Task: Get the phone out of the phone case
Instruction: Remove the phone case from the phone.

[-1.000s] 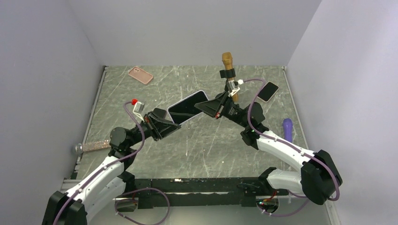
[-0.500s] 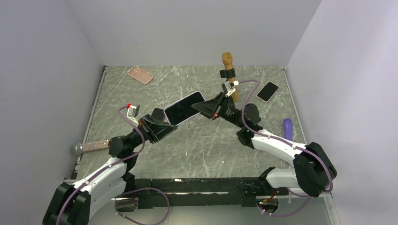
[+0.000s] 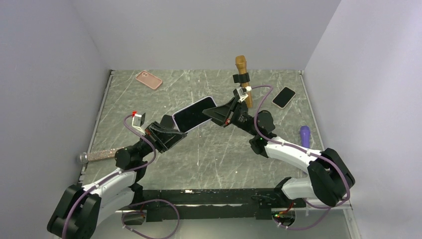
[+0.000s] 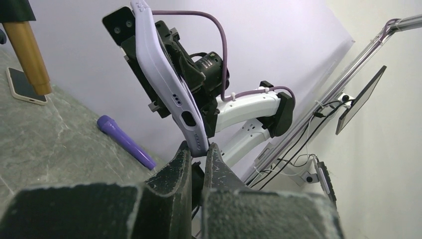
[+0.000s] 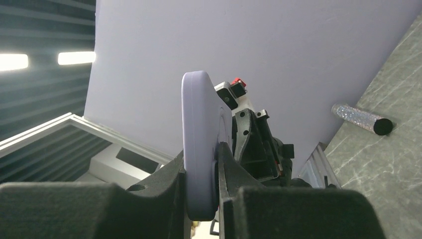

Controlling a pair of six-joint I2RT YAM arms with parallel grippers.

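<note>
While clear of the table (image 3: 209,149), the phone (image 3: 194,114) in its phone case (image 4: 159,74) is clamped endwise by left gripper (image 4: 198,149) and right gripper (image 5: 201,159).

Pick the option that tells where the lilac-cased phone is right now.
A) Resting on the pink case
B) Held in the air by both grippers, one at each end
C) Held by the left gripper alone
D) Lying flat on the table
B: the top view shows the cased phone in the air, with the left gripper shut on one end and the right gripper shut on the other.
</note>
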